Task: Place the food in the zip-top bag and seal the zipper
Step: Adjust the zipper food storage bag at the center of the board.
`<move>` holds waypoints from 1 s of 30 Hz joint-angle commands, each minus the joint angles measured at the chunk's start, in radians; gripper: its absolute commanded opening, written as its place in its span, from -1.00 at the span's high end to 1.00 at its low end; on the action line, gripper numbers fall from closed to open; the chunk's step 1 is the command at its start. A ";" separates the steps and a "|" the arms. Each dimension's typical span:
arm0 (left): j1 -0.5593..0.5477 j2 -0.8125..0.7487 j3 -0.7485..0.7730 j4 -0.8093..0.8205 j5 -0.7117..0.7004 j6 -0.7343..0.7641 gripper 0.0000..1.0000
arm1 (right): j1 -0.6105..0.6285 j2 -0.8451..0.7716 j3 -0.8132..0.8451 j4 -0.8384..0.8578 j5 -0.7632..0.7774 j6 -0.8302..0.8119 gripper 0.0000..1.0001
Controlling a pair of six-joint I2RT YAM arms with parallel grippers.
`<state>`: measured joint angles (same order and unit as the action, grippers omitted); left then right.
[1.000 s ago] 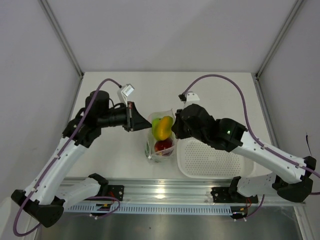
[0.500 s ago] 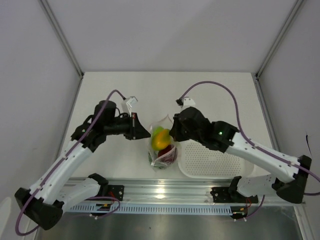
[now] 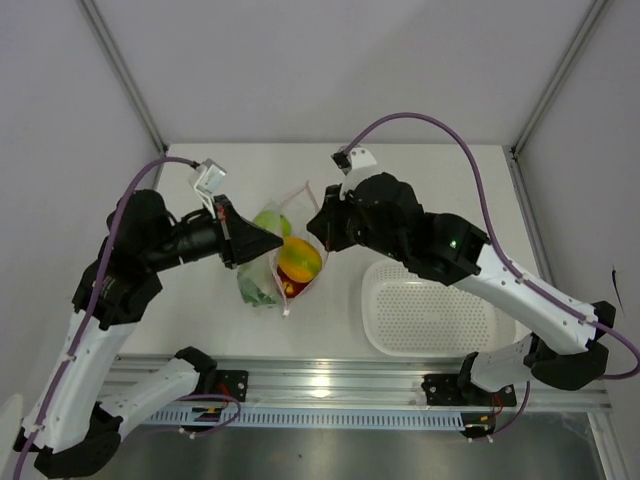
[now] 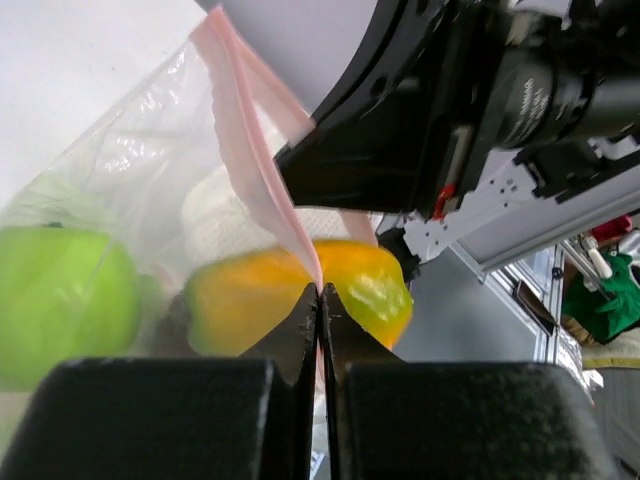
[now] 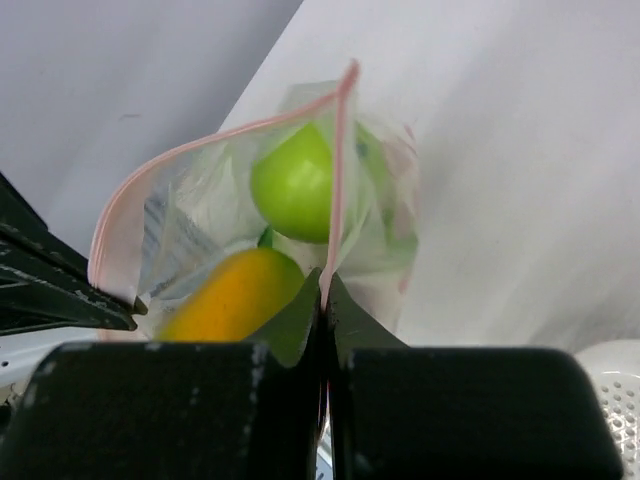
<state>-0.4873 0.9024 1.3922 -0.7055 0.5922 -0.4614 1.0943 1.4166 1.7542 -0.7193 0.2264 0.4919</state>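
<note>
Food sits inside the bag (image 3: 272, 268), which hangs between the 2 arms over the middle of the tabletop (image 3: 420, 190), left of the basket (image 3: 430, 315). Through the clear plastic show a green apple (image 5: 295, 185), a yellow fruit (image 5: 235, 295), a red apple (image 3: 291, 288) and lettuce (image 3: 255, 292). Whether the bag's bottom touches the tabletop I cannot tell. The left end effector (image 4: 320, 296) is clamped on one lip of the mouth, partway along, and the right end effector (image 5: 324, 290) is clamped on the opposite lip. The 2 pinches hold the lips apart, so the mouth gapes and the seal is not yet made. The loading looks done, and what remains is closing the strip. The main risk is the thin strip sliding out of a pinch, since each hold is only a narrow bite and the fruit weighs on it. If 1 hold goes, the bag swings down and fruit can roll out through the open mouth. Pulling the ends apart to flatten the mouth could do the same, or stretch the plastic. Pressing along the strip needs 1 end effector to let go, which leaves the load on a single pinch unless the bag is first laid down. The 2 lips may also meet misaligned and fail to lock.
</note>
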 commanded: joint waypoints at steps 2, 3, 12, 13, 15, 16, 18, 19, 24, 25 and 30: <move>0.006 0.000 -0.206 0.030 0.009 -0.006 0.99 | -0.013 -0.008 -0.102 0.056 -0.022 -0.013 1.00; 0.006 -0.003 -0.238 0.044 0.001 -0.010 0.99 | -0.023 -0.007 -0.128 0.070 -0.031 -0.010 1.00; 0.027 -0.002 -0.162 -0.081 -0.153 0.085 0.99 | -0.090 0.137 -0.044 0.081 -0.105 -0.070 1.00; 0.027 0.000 -0.095 -0.103 -0.160 0.095 0.99 | -0.088 0.151 -0.001 0.046 -0.105 -0.081 1.00; 0.027 0.000 0.000 -0.152 -0.160 0.105 0.99 | -0.080 0.188 0.123 0.014 -0.110 -0.104 1.00; 0.027 -0.003 0.034 -0.161 -0.157 0.104 0.99 | -0.077 0.196 0.155 -0.009 -0.116 -0.107 1.00; 0.027 -0.013 0.054 -0.158 -0.138 0.086 0.99 | -0.070 0.206 0.200 -0.014 -0.136 -0.110 1.00; 0.027 -0.028 0.010 -0.144 -0.132 0.075 0.99 | -0.071 0.203 0.192 -0.005 -0.143 -0.108 1.00; 0.029 -0.031 -0.177 -0.091 -0.112 0.050 0.99 | -0.134 0.234 0.120 -0.003 -0.197 -0.102 1.00; 0.030 -0.034 -0.223 -0.080 -0.109 0.041 0.99 | -0.142 0.251 0.143 -0.034 -0.202 -0.122 1.00; 0.032 -0.100 -0.205 -0.078 -0.123 0.032 0.99 | -0.152 0.271 0.293 -0.094 -0.199 -0.225 1.00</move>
<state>-0.4644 0.8639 1.1538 -0.8165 0.4713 -0.4133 0.9466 1.7130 1.9247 -0.8158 0.0467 0.3443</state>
